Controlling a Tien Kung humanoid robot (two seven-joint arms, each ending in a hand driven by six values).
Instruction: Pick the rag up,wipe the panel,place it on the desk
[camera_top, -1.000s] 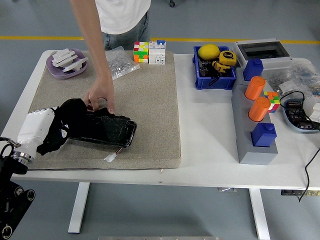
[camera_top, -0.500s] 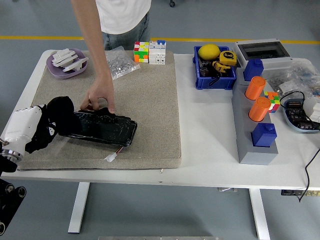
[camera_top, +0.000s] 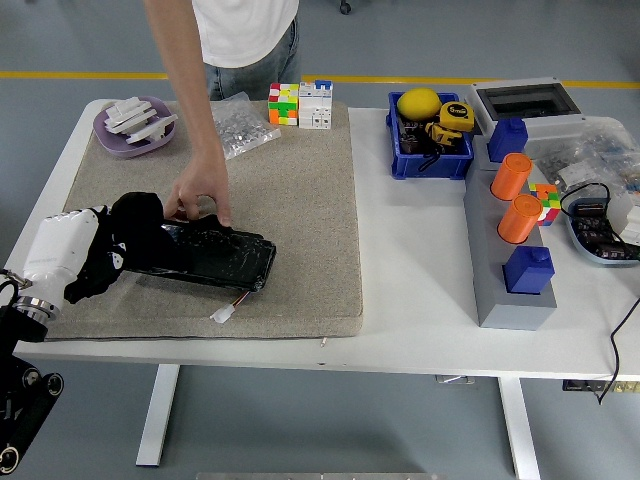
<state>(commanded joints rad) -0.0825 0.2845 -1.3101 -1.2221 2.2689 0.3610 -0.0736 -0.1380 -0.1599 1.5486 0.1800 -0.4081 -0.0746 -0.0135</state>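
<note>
Head view: rag is soft, light cloth, best bunched in a full-hand grip; it lies on the left end of the panel, a thin, stiff, likely fragile black sheet on the mat. Left hand is clamped on the rag, palm down. A person's hand pins the panel's far edge.

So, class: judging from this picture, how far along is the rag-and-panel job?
Done: the black rag is picked up, in the robot's left hand. In hand: it presses on the left end of the dark panel, which a person's hand steadies on the mat. Left: finishing the wipe and setting the rag on the desk.
</note>
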